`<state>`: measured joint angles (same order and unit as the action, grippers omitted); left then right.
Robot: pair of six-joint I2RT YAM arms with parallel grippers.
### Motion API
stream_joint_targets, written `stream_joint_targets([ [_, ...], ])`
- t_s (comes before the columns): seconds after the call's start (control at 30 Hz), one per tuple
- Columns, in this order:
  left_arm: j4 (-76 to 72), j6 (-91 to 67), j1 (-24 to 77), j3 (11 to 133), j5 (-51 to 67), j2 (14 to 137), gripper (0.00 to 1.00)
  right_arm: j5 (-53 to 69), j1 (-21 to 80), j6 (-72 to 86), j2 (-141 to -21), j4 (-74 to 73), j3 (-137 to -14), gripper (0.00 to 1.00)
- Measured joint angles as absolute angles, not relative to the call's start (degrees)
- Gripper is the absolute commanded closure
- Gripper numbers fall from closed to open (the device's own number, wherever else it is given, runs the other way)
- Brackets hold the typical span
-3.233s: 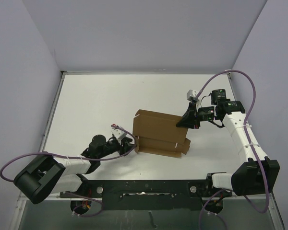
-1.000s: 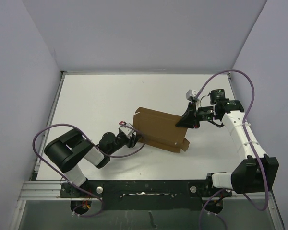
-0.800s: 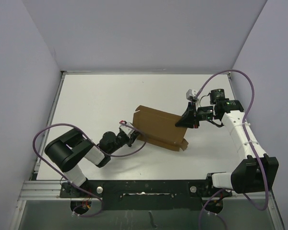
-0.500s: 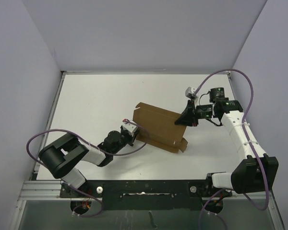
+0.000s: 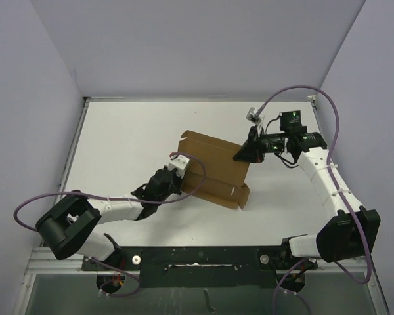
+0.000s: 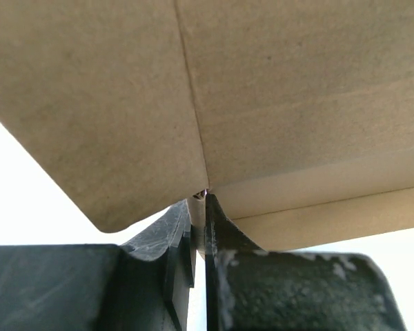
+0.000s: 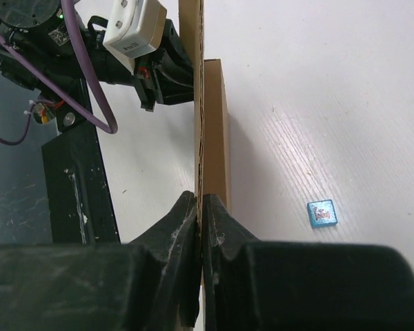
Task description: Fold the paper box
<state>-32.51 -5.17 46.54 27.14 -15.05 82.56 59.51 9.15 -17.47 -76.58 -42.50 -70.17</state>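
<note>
The paper box (image 5: pixel 213 167) is a brown cardboard sheet with flaps, held tilted above the white table between both arms. My left gripper (image 5: pixel 179 176) is shut on its lower left edge; in the left wrist view the fingers (image 6: pixel 199 207) pinch a thin flap under the wide cardboard panel (image 6: pixel 262 103). My right gripper (image 5: pixel 243 154) is shut on the right edge; in the right wrist view it (image 7: pixel 201 207) clamps the sheet (image 7: pixel 201 103) seen edge-on.
A tiny blue cube (image 7: pixel 322 212) lies on the white table (image 5: pixel 131 144) below the box, seen only in the right wrist view. The black base rail (image 5: pixel 197 257) runs along the near edge. Grey walls enclose the table.
Both grippers have moved the box back. The left arm has stretched out forward. The right gripper has moved back and swung left.
</note>
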Motion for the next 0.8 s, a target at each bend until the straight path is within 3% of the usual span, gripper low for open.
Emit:
stream_joint_targets([
  [0.13,-26.8,-7.0,46.5,27.7,-14.3,80.3,0.83,59.4,9.4,-14.0,-77.4,-41.4,-70.2,1.00],
  [0.57,-19.3,-10.9,46.5,27.7,-10.2,76.9,0.57,60.4,6.6,-9.8,-80.6,-36.1,-66.9,1.00],
  [0.8,-13.1,-14.2,46.5,27.7,-10.3,70.1,0.51,60.4,5.9,-9.3,-81.5,-35.6,-66.4,1.00],
])
